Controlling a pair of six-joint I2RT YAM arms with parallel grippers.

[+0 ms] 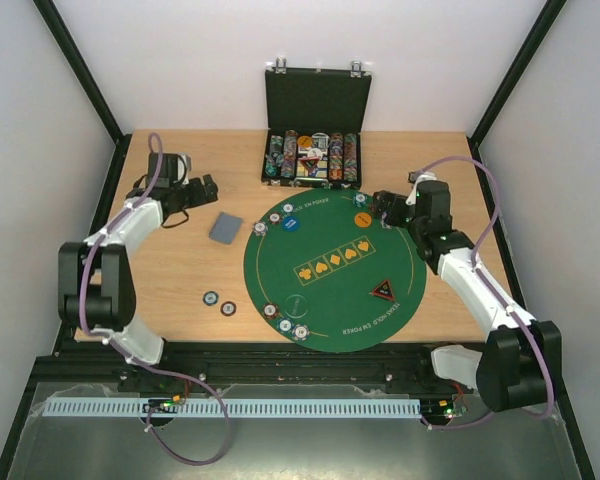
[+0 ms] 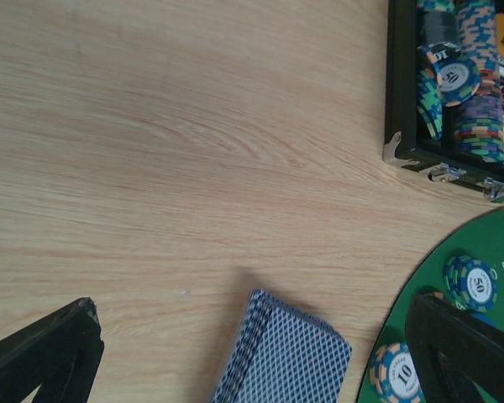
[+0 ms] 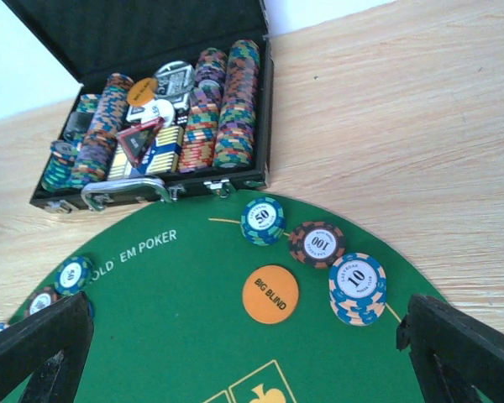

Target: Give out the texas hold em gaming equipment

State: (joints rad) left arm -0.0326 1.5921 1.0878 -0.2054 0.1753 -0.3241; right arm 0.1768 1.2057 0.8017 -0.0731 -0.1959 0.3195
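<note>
Top external: green mat at centre. Card deck lies on the open table just left of the mat, loose chips off its lower-left edge, black case behind it.
Left wrist: left gripper spread, empty, deck between its fingers, beside the mat's rim.
Right wrist: right gripper spread, empty; orange button and chip stacks inside the mat's far rim.

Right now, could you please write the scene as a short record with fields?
card deck: on bare table, left of the green mat
orange button: on the mat, beside chip stacks
blue button: on the mat, far left part
triangular marker: on the mat, right side
loose chips: two on the table, off the mat
case: open, far edge, chip rows inside
left fingers: apart, holding nothing
right fingers: apart, holding nothing
</note>
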